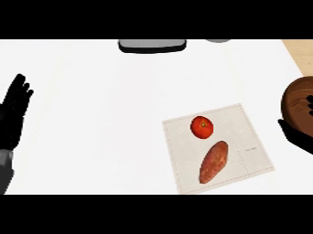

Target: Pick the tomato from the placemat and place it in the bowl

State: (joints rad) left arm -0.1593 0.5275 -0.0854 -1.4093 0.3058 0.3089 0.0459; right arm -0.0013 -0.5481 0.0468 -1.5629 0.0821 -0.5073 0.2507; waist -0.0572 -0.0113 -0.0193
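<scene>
A red tomato (pixel 202 126) lies on the pale placemat (pixel 252 137), near its far side. A brown wooden bowl (pixel 299 100) sits at the right edge of the counter, partly cut off by the view. My right hand (pixel 308 137) shows at the right edge in front of the bowl, fingers relaxed and holding nothing, well right of the tomato. My left hand (pixel 10 114) rests open at the left edge with fingers up, far from the placemat.
An orange-brown sweet potato (pixel 214 162) lies on the placemat just in front of the tomato. A grey tray-like object (pixel 152 45) sits at the counter's far edge, with another grey item (pixel 218 40) beside it.
</scene>
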